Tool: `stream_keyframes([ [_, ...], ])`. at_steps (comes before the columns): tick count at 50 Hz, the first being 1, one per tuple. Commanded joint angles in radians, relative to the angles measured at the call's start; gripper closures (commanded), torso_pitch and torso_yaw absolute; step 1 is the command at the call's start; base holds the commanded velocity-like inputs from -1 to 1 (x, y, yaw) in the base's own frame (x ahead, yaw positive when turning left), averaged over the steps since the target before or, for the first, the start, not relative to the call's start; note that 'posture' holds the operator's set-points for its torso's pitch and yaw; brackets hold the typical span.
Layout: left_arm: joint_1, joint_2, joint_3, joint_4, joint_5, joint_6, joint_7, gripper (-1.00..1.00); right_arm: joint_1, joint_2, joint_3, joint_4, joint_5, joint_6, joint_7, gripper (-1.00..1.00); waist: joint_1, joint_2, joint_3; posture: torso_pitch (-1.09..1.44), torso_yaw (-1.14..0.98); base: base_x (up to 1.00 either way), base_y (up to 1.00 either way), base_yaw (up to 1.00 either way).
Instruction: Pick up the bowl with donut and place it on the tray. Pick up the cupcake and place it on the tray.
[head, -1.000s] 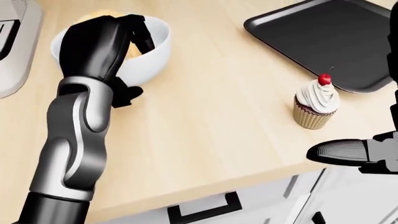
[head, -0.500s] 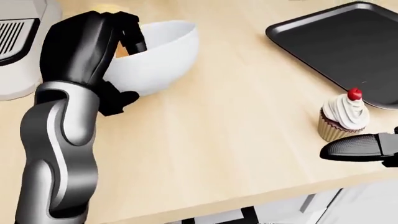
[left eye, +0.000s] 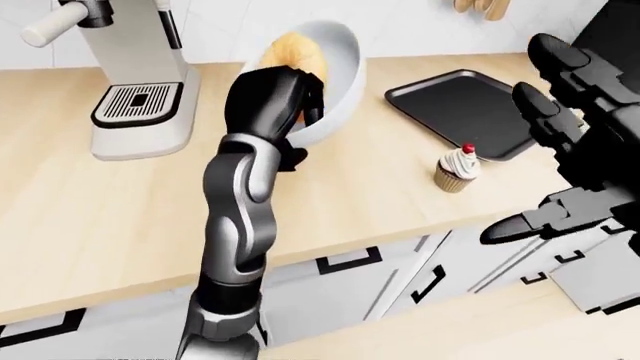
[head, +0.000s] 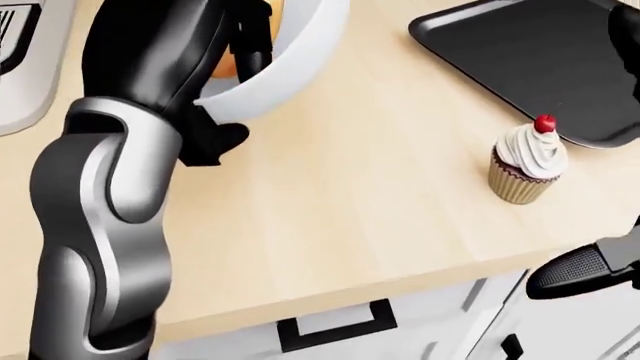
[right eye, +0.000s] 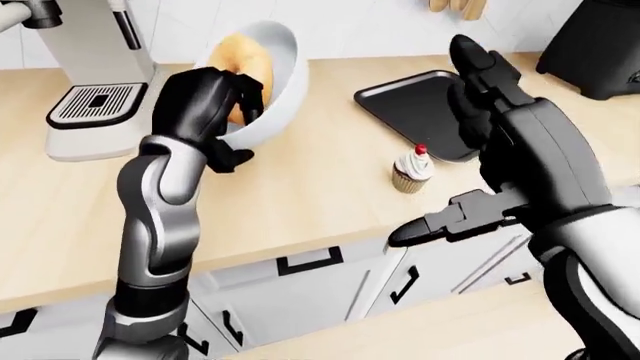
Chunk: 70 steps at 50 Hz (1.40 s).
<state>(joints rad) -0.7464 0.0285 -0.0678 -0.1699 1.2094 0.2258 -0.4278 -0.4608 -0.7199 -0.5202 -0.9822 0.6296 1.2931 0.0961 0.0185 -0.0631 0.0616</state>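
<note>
My left hand (right eye: 235, 94) is shut on the rim of the white bowl (left eye: 338, 79) and holds it lifted off the wooden counter, tilted steeply on its side. The donut (right eye: 243, 54) shows inside the bowl. The black tray (left eye: 460, 111) lies on the counter to the right of the bowl. The cupcake (head: 527, 169), with white frosting and a red cherry, stands upright just below the tray's near edge. My right hand (right eye: 440, 146) is open and empty, raised at the right, over the counter edge near the cupcake, apart from it.
A white coffee machine (left eye: 140, 82) stands on the counter left of the bowl. A black appliance (right eye: 600, 52) stands at the top right. The counter's edge (head: 400, 289) runs over white drawers with black handles.
My left hand has raised the bowl higher and tipped it more steeply. The cupcake and tray stay put; the whole view has shifted a little as the camera moved.
</note>
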Motion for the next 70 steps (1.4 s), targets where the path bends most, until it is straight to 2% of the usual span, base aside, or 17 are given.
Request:
stream_keyframes([
  [1, -0.035, -0.001, 0.003, -0.048, 0.015, -0.023, 0.032, 1.0, -0.024, -0.015, 0.017, 0.02, -0.08, -0.025, 0.038, -1.0, 0.001, -0.003, -0.024, 0.0, 0.0, 0.0, 0.0, 0.0],
  [4, -0.021, 0.0, 0.004, -0.033, 0.017, -0.038, 0.046, 1.0, -0.038, -0.022, 0.066, 0.059, -0.183, -0.023, 0.094, -1.0, 0.0, -0.002, -0.026, 0.0, 0.0, 0.0, 0.0, 0.0],
  [11, -0.017, 0.001, 0.009, -0.032, 0.022, -0.043, 0.036, 1.0, -0.093, -0.027, 0.228, 0.175, -0.463, -0.042, 0.244, -1.0, -0.003, 0.003, -0.031, 0.0, 0.0, 0.0, 0.0, 0.0],
  [17, -0.017, 0.006, 0.01, -0.032, 0.027, -0.044, 0.033, 1.0, -0.156, 0.008, 0.315, 0.266, -0.7, -0.079, 0.392, -1.0, -0.006, 0.008, -0.036, 0.0, 0.0, 0.0, 0.0, 0.0],
  [25, -0.027, 0.002, 0.01, -0.036, 0.029, -0.041, 0.028, 1.0, -0.226, 0.088, 0.357, 0.386, -0.96, -0.137, 0.532, -1.0, -0.007, 0.019, -0.041, 0.0, 0.0, 0.0, 0.0, 0.0],
  [31, -0.032, 0.003, 0.009, -0.029, 0.029, -0.042, 0.031, 1.0, -0.253, 0.171, 0.36, 0.492, -1.084, -0.228, 0.582, -1.0, -0.01, 0.025, -0.046, 0.0, 0.0, 0.0, 0.0, 0.0],
  [38, -0.033, 0.0, 0.008, -0.037, 0.031, -0.039, 0.026, 1.0, -0.247, 0.261, 0.361, 0.581, -1.16, -0.328, 0.576, -1.0, -0.012, 0.033, -0.048, 0.0, 0.0, 0.0, 0.0, 0.0],
  [45, -0.028, 0.0, 0.007, -0.023, 0.029, -0.048, 0.042, 1.0, -0.242, 0.315, 0.362, 0.667, -1.183, -0.413, 0.532, -1.0, -0.013, 0.035, -0.05, 0.0, 0.0, 0.0, 0.0, 0.0],
  [54, -0.026, -0.002, 0.006, -0.034, 0.033, -0.047, 0.034, 1.0, -0.238, 0.333, 0.358, 0.751, -1.186, -0.477, 0.485, -1.0, -0.012, 0.035, -0.05, 0.0, 0.0, 0.0, 0.0, 0.0],
  [66, -0.025, -0.002, 0.007, -0.038, 0.034, -0.047, 0.031, 1.0, -0.207, 0.341, 0.359, 0.768, -1.188, -0.505, 0.477, -1.0, -0.011, 0.032, -0.048, 0.0, 0.0, 0.0, 0.0, 0.0],
  [70, -0.026, -0.001, 0.007, -0.03, 0.032, -0.05, 0.038, 1.0, -0.2, 0.345, 0.36, 0.775, -1.188, -0.515, 0.473, -0.7, -0.01, 0.031, -0.048, 0.0, 0.0, 0.0, 0.0, 0.0],
])
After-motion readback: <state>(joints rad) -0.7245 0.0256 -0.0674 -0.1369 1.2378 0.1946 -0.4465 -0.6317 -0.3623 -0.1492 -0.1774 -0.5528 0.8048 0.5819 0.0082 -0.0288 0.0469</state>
